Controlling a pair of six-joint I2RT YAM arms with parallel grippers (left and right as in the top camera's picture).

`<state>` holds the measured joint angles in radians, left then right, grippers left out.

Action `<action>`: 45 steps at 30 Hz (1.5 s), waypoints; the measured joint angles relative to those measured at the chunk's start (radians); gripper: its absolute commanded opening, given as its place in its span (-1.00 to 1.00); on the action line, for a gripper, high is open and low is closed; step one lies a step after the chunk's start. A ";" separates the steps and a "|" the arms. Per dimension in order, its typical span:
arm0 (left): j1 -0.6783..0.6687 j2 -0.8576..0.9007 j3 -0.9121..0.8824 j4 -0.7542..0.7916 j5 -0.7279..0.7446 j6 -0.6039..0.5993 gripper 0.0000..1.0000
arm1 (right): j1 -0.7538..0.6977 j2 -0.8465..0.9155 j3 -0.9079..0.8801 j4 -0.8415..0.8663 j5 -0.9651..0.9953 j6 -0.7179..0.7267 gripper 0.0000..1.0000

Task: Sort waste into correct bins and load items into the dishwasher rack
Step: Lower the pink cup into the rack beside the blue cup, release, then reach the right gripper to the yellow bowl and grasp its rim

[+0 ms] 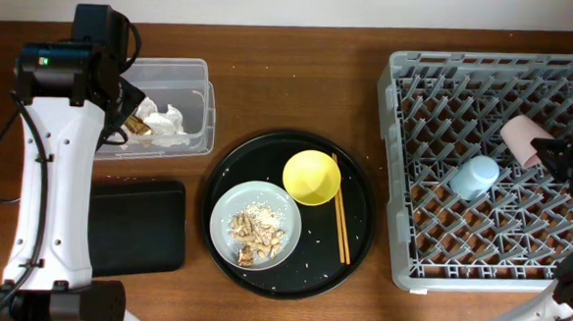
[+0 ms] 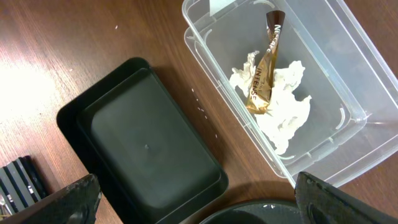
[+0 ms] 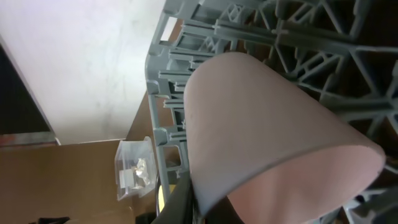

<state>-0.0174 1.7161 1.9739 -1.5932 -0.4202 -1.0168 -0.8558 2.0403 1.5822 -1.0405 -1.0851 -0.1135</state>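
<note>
My right hand [image 1: 547, 155] pinches the pink cup [image 1: 519, 136] inside the dishwasher rack [image 1: 431, 217]. My left hand [image 2: 205, 202], spread wide, hangs well left of the rack, over the clear tub [image 1: 197, 77] on the wooden table [image 1: 301, 63].

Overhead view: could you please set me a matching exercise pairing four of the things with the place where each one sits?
Things:
1. pink cup
2. crumpled tissue
3. food scraps
4. yellow bowl

Places:
A. in the clear tub
B. on the round black tray, next to the chopsticks
C. in the dishwasher rack
D. inside the pale grey bowl

Pairs: 1-C, 2-A, 3-D, 4-B
</note>
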 measured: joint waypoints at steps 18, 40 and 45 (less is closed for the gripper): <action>0.000 0.000 0.000 0.000 0.000 0.000 0.98 | -0.063 0.014 0.008 -0.108 0.263 0.034 -0.56; 0.000 0.000 0.000 0.000 0.000 0.000 0.98 | 0.002 -0.292 0.167 -0.188 0.376 0.196 -0.50; 0.000 0.000 0.000 0.000 0.001 0.000 0.99 | 0.277 -0.490 0.173 -0.200 0.412 0.191 -0.25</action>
<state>-0.0174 1.7161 1.9739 -1.5932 -0.4194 -1.0168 -0.5789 1.5505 1.7554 -1.2400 -0.6727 0.0776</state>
